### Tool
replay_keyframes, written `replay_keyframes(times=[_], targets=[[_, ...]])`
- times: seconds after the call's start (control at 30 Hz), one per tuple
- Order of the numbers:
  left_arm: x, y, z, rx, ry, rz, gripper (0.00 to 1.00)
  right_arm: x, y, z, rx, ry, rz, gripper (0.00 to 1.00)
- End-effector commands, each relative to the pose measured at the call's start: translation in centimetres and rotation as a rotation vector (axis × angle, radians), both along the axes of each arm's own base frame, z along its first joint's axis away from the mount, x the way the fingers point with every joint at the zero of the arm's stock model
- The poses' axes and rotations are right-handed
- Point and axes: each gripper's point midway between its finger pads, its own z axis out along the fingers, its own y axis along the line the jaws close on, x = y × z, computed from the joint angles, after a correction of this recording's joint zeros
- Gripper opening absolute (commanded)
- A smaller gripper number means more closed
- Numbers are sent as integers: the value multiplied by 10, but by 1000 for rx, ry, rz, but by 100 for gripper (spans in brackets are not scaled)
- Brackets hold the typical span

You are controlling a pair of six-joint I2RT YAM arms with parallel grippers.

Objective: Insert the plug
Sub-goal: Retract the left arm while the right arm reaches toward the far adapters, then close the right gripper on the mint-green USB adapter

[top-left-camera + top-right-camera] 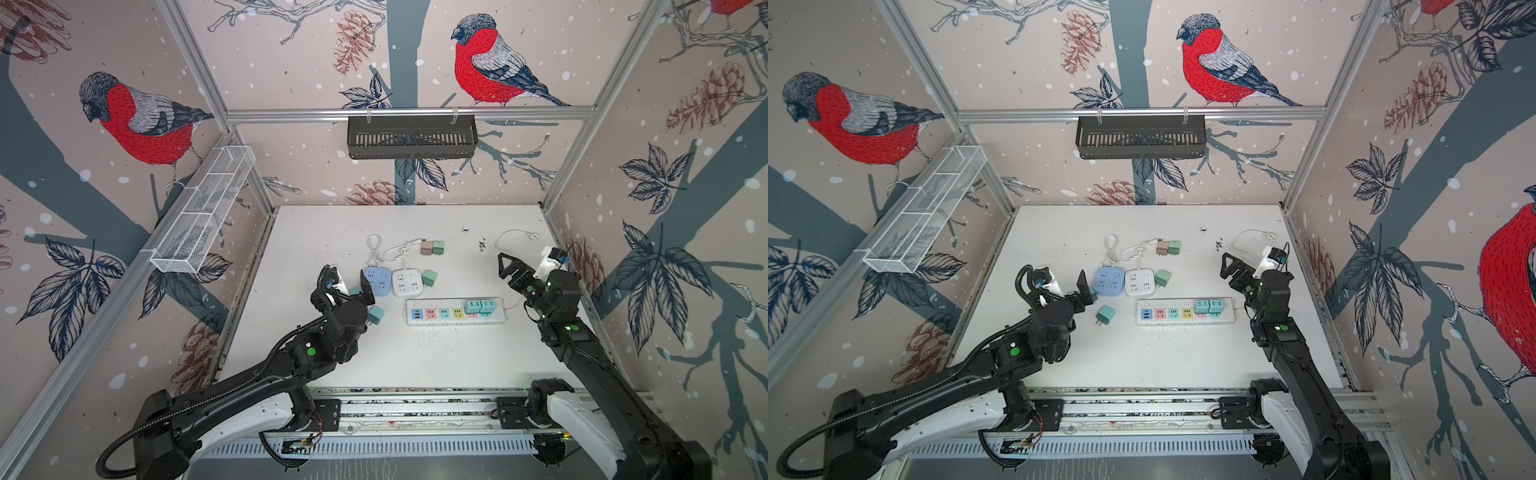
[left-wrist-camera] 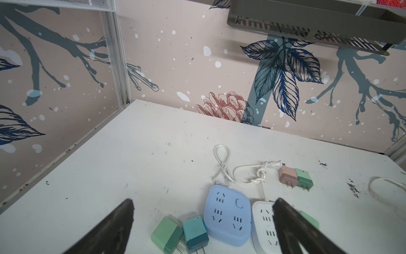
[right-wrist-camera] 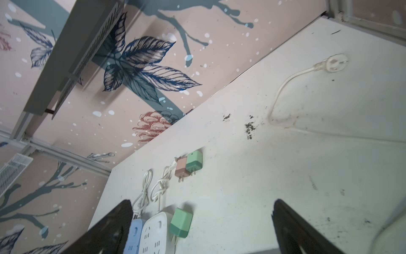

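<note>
A white wire basket [image 1: 203, 208] hangs on the left wall. Below it, over the left-middle of the white desk [image 1: 316, 232], the left fingers [image 2: 109, 231] are spread wide and grip nothing. From the left wrist, two loose plugs show on the desk between them: a green plug [image 2: 167, 234] and, just beside it, a teal plug [image 2: 195, 233], both with prongs toward the camera. The teal plug lies near a blue socket cube [image 1: 377, 281]. Just right of that sits a white socket cube [image 1: 407, 282], with a mint plug [image 1: 429, 277] against its right side. Behind the cubes, a pink plug [image 1: 427, 247] and a mint plug [image 1: 437, 247] lie side by side. In front of the cubes the power strip [image 1: 440, 322] lies lengthwise. Its coloured sockets on the left are free, and two seated plugs [image 1: 473, 306] stand at its right end. Farther right, the right fingers [image 3: 292, 231] hover above the desk, spread wide and empty. Behind them lies a white cord [image 1: 515, 233] with a round plug end.
</note>
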Motion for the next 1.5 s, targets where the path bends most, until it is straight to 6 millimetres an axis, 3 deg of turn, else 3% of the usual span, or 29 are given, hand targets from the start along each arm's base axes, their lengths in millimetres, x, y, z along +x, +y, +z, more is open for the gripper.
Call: replay_keyframes(times=[0.0, 0.17, 0.3, 0.53, 0.67, 0.8, 1.1, 1.47], targets=[[-1, 26, -16, 59, -16, 80, 98, 5, 26, 0, -95, 45, 17, 100], [19, 72, -56, -71, 56, 111, 97, 19, 79, -13, -222, 130, 49, 93], [18, 95, -65, -119, 29, 177, 97, 36, 115, -48, -271, 251, 99, 85], [20, 96, -71, -130, 36, 194, 97, 66, 164, -123, -414, 508, 168, 70], [19, 99, -71, -136, 33, 209, 97, 80, 188, -163, -527, 600, 190, 67], [19, 98, -71, -135, 31, 205, 97, 86, 194, -182, -572, 631, 185, 68], [18, 99, -72, -142, 27, 202, 97, 87, 183, -179, -604, 614, 127, 74], [18, 99, -71, -141, 26, 203, 97, 70, 174, -184, -620, 623, 115, 75]])
